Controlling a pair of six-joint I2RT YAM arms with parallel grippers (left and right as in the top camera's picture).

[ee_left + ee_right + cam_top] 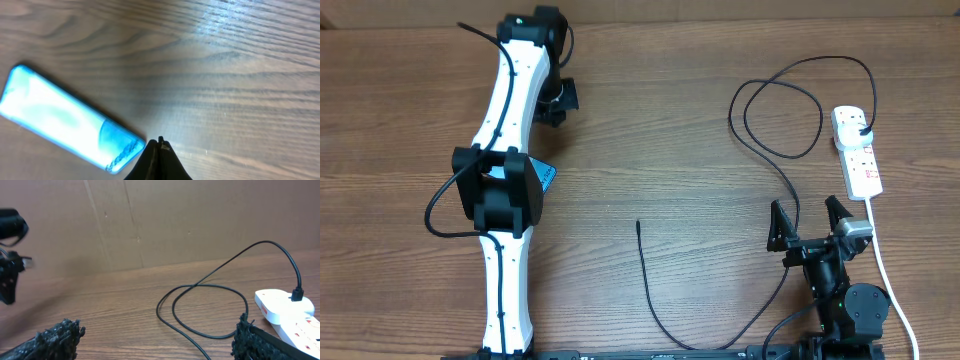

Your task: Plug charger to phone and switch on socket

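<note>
We see a wooden table [670, 120]. The phone [548, 177] lies at the left, screen lit. The socket [858, 155] lies at the right, its white cord [885, 270] running nearward. The charger [640, 245] loops from it to mid-table.

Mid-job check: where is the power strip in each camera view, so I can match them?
Overhead: the power strip lies near the right edge, upper half.
Left wrist: not in view; the phone shows instead.
Right wrist: power strip in the lower right corner.
Shared landmark: the charger's black plug in the strip's end, overhead and right wrist.
</note>
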